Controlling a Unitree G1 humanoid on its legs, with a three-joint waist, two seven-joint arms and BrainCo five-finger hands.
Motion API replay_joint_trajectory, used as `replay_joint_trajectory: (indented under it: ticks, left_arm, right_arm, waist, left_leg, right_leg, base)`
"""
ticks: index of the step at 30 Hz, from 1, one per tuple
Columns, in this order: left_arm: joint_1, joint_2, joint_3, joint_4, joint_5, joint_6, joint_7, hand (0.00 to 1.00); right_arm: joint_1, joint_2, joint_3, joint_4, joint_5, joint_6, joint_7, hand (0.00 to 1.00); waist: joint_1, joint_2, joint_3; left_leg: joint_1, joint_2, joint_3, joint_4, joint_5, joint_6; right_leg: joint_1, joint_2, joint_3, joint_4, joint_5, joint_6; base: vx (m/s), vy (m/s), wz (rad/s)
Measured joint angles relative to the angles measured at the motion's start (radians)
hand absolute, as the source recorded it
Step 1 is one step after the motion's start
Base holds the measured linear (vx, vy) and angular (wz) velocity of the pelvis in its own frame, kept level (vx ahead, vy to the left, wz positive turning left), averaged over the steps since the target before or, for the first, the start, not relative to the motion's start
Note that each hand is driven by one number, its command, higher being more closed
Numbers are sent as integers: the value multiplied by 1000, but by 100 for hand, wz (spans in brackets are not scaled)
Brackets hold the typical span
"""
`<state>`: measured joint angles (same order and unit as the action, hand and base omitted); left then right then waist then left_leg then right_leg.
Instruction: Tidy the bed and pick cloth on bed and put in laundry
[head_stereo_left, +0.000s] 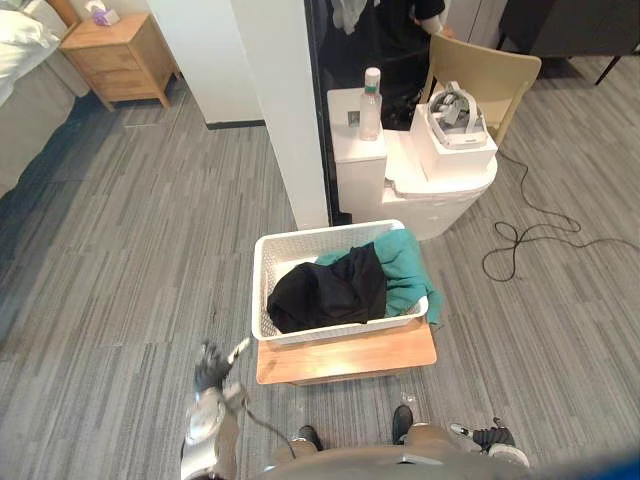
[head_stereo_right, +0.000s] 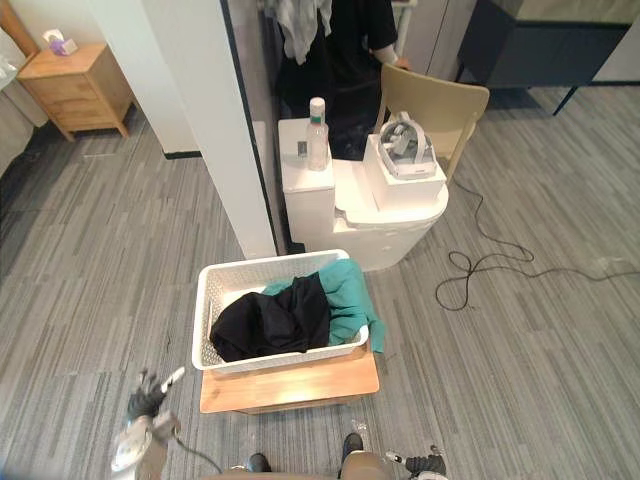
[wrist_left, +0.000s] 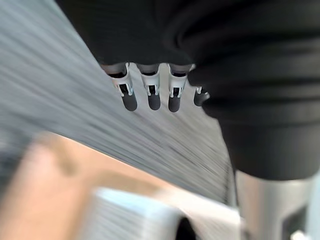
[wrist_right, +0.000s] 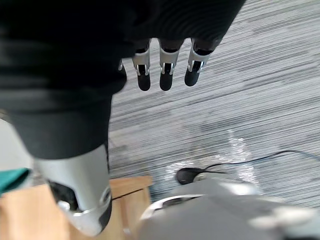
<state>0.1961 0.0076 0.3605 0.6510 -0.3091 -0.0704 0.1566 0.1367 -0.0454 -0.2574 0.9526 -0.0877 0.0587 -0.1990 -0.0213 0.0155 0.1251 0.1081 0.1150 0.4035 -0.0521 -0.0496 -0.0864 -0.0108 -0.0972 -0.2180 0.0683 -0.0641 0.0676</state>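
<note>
A white laundry basket (head_stereo_left: 262, 290) stands on a low wooden stand (head_stereo_left: 350, 356) in front of me. A black cloth (head_stereo_left: 325, 292) lies in it on top of a teal cloth (head_stereo_left: 405, 265) that hangs over the right rim. My left hand (head_stereo_left: 212, 368) hovers over the floor just left of the stand, its fingers (wrist_left: 150, 95) relaxed and holding nothing. Low at my right side is my right hand (head_stereo_left: 492, 438), its fingers (wrist_right: 165, 75) also loose and empty above the floor. A corner of the bed (head_stereo_left: 22, 60) shows at the far left.
A white pillar (head_stereo_left: 285, 110) rises behind the basket. Right of it is a white toilet (head_stereo_left: 440, 195) with a bottle (head_stereo_left: 371, 104) and a box (head_stereo_left: 455, 135), then a tan chair (head_stereo_left: 490, 75) and a person in dark clothes. A wooden nightstand (head_stereo_left: 120, 55) stands by the bed.
</note>
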Motion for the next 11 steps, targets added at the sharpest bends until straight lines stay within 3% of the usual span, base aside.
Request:
replay_joint_trajectory:
  ticks: [5,11]
  left_arm:
    - [10,-21,102,209,82,27,-4,0]
    - [18,-43,129,294,196,67,-29,0]
  right_arm:
    - [18,24,-34,-2,27,-1,-2,0]
    - [13,29,-48,9,67,-10,1,0]
  waist:
    - [21,-20,-28]
    - [32,-12,-47]
  left_leg:
    - [16,-2,1,-20,0,-1]
    - [34,-11,1,-44,13,-2]
  right_leg:
    - [23,-2,-16,-15,0,0]
    - [39,-1,-13,-36,1,2]
  base:
    - [13,-1,9]
    - [60,3,1]
